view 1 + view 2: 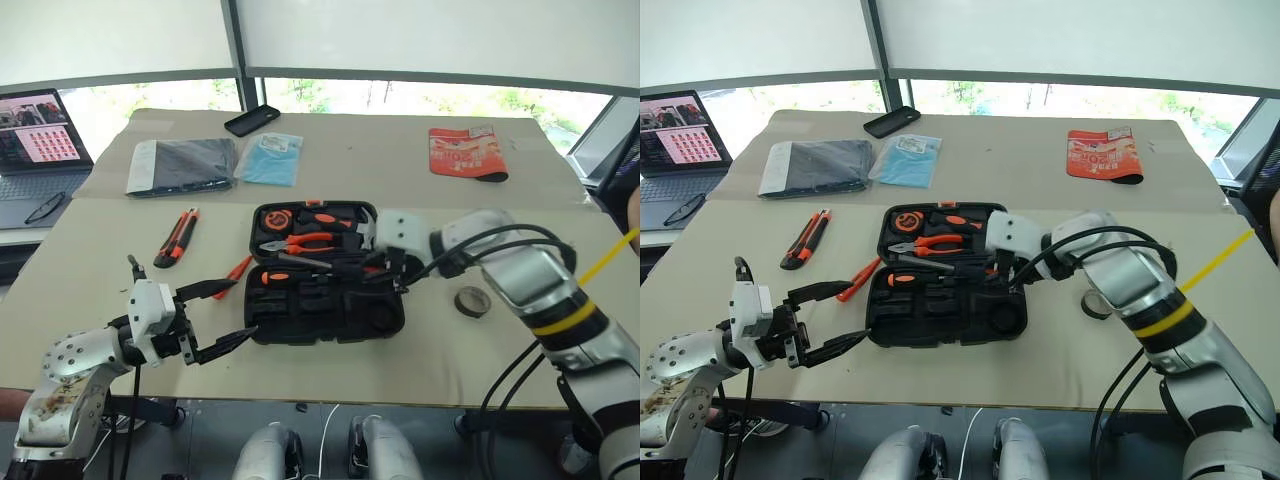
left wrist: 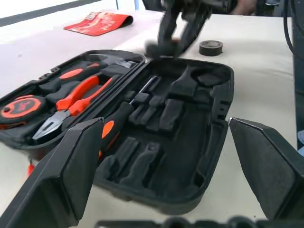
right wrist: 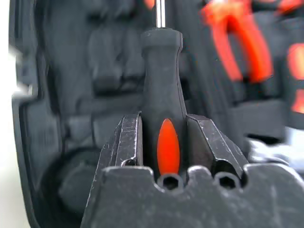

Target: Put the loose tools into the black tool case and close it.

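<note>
screwdriver (image 3: pixel 162 95) pinched in right claw (image 3: pixel 164 142) over open black tool case (image 1: pixel 390 325); left claw (image 1: pixel 225 315) spread.

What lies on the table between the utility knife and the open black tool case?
A small orange-handled screwdriver lies on the table between the utility knife and the black tool case, close to the case's left edge. Both eye views show it.
</note>
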Motion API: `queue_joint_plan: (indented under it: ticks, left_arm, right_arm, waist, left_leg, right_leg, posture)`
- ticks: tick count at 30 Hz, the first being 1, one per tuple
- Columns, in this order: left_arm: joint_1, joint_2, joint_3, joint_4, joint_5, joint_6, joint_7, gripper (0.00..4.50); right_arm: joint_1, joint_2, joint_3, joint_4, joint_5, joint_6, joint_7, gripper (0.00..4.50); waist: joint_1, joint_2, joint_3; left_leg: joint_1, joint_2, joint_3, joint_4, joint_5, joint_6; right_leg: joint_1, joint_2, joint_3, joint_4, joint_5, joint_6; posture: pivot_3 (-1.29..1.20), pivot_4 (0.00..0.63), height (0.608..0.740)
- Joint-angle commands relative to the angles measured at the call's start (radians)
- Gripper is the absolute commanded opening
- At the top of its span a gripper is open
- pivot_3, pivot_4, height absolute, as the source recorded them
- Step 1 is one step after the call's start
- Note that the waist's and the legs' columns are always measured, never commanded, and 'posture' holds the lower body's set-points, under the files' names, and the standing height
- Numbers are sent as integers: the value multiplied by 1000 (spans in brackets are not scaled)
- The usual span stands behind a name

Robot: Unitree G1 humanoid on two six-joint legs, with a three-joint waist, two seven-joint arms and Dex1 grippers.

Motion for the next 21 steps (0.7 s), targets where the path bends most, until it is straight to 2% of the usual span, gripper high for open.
queue_joint_plan:
  ticks: [1, 6, 10, 17, 19, 21]
  left_arm:
    - [25, -10, 8, -66, -7, 3, 35, 4500]
    - [41, -12, 2, -81, -1, 2, 53, 4500]
    - [27, -11, -4, -72, 3, 1, 61, 4500]
    - [15, -12, -12, -60, 7, -8, 67, 4500]
    - [16, -14, -14, -57, 10, -13, 68, 4500]
    - [20, -17, -12, -57, 11, -15, 72, 4500]
  right_arm:
    - [-35, 12, 31, 38, -95, -56, 28, 993]
    - [-30, 16, 60, 46, -175, -70, 63, 993]
    - [-28, 36, 64, 51, -217, -71, 78, 993]
    - [-17, 83, 38, 66, -260, -85, 59, 993]
    - [-17, 89, 26, 71, -262, -106, 56, 1996]
    - [-18, 84, -20, 50, -200, -94, 105, 2602]
  waist:
    - [-1, 0, 0]
    - [-2, 0, 0]
    - [-4, 0, 0]
    - [-7, 0, 0]
    - [-7, 0, 0]
    - [-7, 0, 0]
  left_leg:
    - [-1, 0, 0, 0, 0, 0]
    - [-2, 0, 0, 0, 0, 0]
    - [-2, 0, 0, -1, 0, 0]
    - [0, 0, 0, -1, -2, -4]
    - [0, 0, 0, -1, -1, -5]
    - [1, 0, 0, -1, -1, -5]
  right_leg:
    - [0, 0, 0, -1, 1, -1]
    - [0, 0, -2, -3, 4, -7]
    - [0, 1, -2, -4, 0, -1]
    - [1, 1, -2, -1, 0, 0]
    - [1, 1, -2, 0, 0, 0]
    - [1, 1, -2, 0, 0, -1]
  posture:
    - [0, 150, 740]
    - [0, 150, 740]
    - [0, 150, 740]
    - [0, 150, 740]
    - [0, 150, 740]
    - [0, 150, 740]
